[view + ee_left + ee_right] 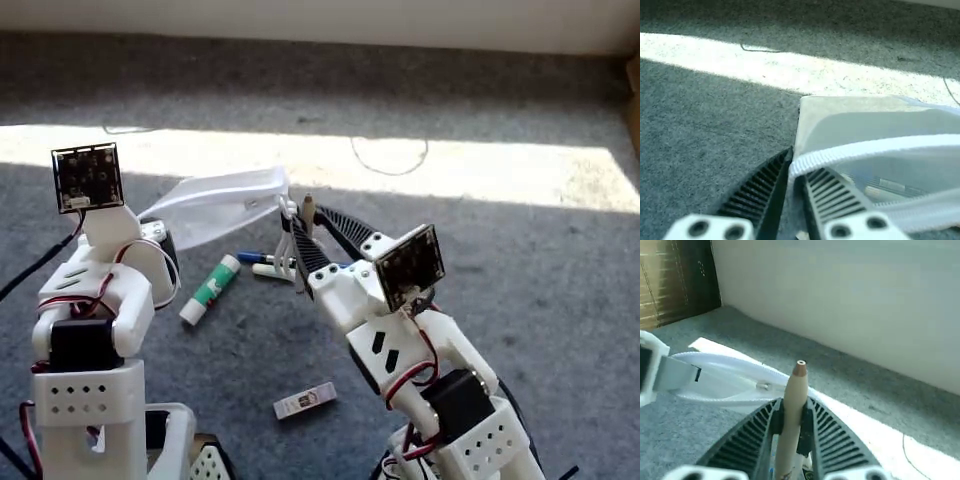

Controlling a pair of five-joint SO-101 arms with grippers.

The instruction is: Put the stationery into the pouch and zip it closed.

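Left pincer (794, 165) is clamped on the zipper rim at the pouch's (220, 205) left end and holds that end up off the desk (520, 300). The pouch is translucent white and lies far left of centre, its long side running left to right. Its mouth is partly open, with the zipper edges apart in the left wrist view.

Right pincer (793, 405) is closed on a beige pen (794, 387), gripped mid-barrel. The pen stands upright with its brown tip up, just beside the pouch's right end. Cannot tell if the pen touches the pouch.

On the desk, just near of the pouch:
- Glue stick (210, 288), white with a green label, lies tilted, left of the right pincer.
- Blue pen (258, 257) and white pen (270, 270) lie side by side, partly hidden under the right pincer.
- Small white box (305, 400) lies nearer, between the two arm bases, well apart from the pouch.

A sunlit band crosses the far side of the desk, with a thin cable (390, 160) looped in it.
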